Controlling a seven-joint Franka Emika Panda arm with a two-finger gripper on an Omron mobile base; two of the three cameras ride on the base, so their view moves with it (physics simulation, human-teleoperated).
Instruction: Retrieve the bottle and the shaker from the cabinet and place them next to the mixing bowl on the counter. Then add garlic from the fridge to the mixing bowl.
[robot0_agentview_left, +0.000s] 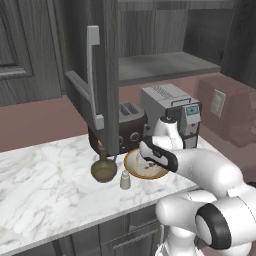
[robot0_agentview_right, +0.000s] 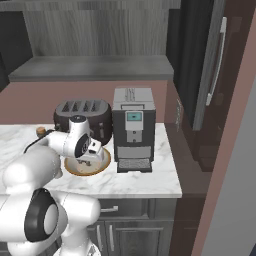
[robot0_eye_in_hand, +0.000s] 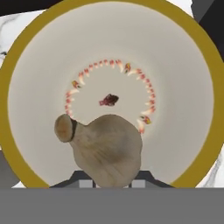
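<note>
Gripper (robot0_eye_in_hand: 113, 183) is over the shallow white mixing bowl w/ mustard-yellow rim (robot0_eye_in_hand: 15, 65), jaws closed on a beige-brown garlic bulb (robot0_eye_in_hand: 107, 151) (stub of stem pointing up-left in the hand view). Bowl's inside has a ring of small red marks. In left base view the bowl (robot0_agentview_left: 131, 166) sits on the white marble counter (robot0_agentview_left: 45, 185), garlic hidden by the hand there. Small pale cylindrical shaker (robot0_agentview_left: 125, 179) just beside bowl's rim; round olive-brown bottle w/ narrow neck (robot0_agentview_left: 104, 169) near it, further left. Dark toaster (robot0_agentview_right: 82, 116) and grey coffee machine (robot0_agentview_right: 133, 129) behind. Upper cabinet door (robot0_agentview_left: 89, 75) hangs open.
</note>
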